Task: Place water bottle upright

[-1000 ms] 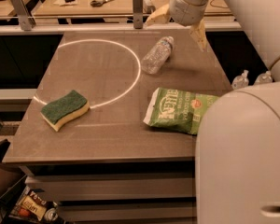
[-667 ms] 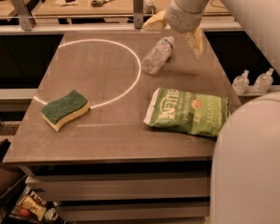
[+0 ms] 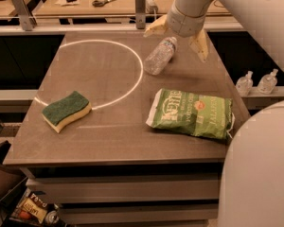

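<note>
The water bottle (image 3: 160,56) is a small clear crinkly plastic bottle. It lies on its side on the brown table (image 3: 109,136), cap pointing to the back right, at the right edge of a white painted circle. My gripper (image 3: 178,35) hangs above the bottle's cap end, open, with one pale finger (image 3: 155,26) to its left and the other (image 3: 199,45) to its right. It holds nothing.
A green chip bag (image 3: 190,113) lies flat at the front right. A green and yellow sponge (image 3: 66,110) lies at the left. Two small white pump-top bottles (image 3: 256,82) stand on a ledge right of the table. My white arm body fills the lower right corner.
My gripper has moved left and down toward the bottle's cap end, its fingers now straddling it. The bottle, bag and sponge have not moved.
</note>
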You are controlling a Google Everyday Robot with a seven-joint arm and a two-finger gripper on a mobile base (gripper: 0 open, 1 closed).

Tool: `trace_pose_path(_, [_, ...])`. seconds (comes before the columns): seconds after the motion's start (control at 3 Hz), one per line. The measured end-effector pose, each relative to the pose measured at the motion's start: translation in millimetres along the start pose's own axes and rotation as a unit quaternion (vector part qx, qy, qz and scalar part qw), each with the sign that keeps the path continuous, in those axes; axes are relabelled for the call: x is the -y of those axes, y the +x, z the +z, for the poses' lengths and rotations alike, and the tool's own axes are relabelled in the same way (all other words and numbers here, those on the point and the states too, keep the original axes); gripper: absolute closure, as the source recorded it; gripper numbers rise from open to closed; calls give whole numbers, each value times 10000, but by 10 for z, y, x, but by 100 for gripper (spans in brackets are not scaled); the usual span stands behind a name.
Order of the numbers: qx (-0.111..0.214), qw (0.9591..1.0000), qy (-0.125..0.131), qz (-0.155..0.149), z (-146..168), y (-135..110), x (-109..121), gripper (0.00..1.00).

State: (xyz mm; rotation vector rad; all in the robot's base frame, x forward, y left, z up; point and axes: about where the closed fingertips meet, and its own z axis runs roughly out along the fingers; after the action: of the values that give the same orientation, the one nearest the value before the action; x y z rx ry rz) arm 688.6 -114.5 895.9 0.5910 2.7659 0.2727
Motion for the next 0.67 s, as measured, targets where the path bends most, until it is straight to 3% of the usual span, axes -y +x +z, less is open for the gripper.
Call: trace_pose_path(0.67, [-304,9979,434,-367,49,-45,41,0])
